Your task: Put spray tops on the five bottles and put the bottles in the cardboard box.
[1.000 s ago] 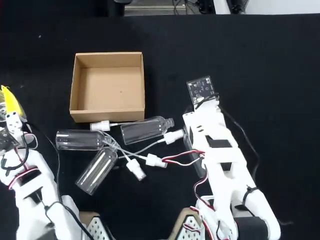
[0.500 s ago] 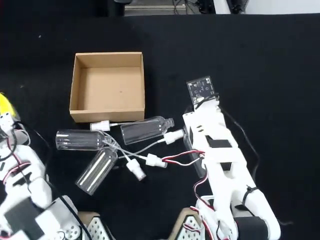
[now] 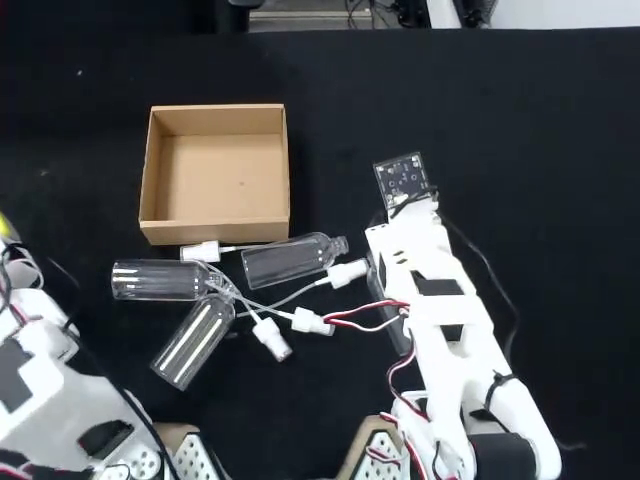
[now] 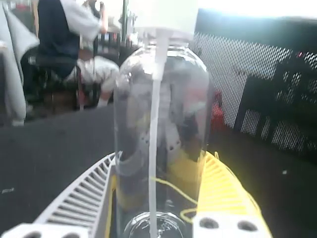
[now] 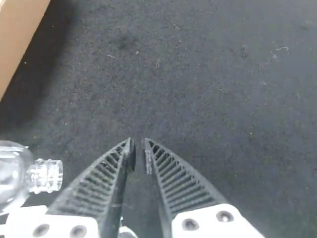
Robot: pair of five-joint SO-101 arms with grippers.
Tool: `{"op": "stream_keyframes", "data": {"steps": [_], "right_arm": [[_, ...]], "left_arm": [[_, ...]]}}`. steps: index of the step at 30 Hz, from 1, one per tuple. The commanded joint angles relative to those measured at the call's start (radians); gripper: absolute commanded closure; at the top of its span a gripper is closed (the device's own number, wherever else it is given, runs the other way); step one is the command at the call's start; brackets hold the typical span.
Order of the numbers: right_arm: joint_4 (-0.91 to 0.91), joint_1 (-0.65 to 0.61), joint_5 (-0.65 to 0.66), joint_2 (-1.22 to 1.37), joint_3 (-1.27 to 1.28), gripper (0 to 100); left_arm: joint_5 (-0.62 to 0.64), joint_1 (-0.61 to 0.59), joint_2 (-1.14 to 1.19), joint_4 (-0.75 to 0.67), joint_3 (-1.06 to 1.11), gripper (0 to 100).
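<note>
Counting bottles gives four. Three lie on their sides on the black table [image 3: 560,150] just in front of the cardboard box [image 3: 215,232]: a long bottle [image 3: 160,280], a slanted bottle [image 3: 195,340] and an uncapped bottle [image 3: 290,258] with a bare threaded neck. Four white spray tops [image 3: 312,322], each trailing a thin tube, lie among them on that same side of the box. The box is open-topped, its brown floor showing. The held bottle [image 4: 163,99] is pinched in the left claw [image 4: 162,157], with a spray top on and a tube running down inside. The right claw [image 5: 138,154] is pressed almost together on nothing, beside the uncapped bottle's neck.
</note>
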Motion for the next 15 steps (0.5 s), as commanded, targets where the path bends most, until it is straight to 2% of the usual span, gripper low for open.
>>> {"op": "stream_keyframes", "data": {"steps": [1,7,15], "right_arm": [[-0.028,0.014,-0.008,-0.025,-0.004,98.7],[-0.028,0.012,-0.008,-0.025,-0.004,98.7],[-0.028,0.012,-0.008,-0.025,-0.004,98.7]], "left_arm": [[0.002,-0.001,0.147,-0.242,-0.068,97],[0.0,-0.013,0.296,-0.262,-0.128,97],[0.0,-0.002,0.316,-0.262,-0.131,97]]}}
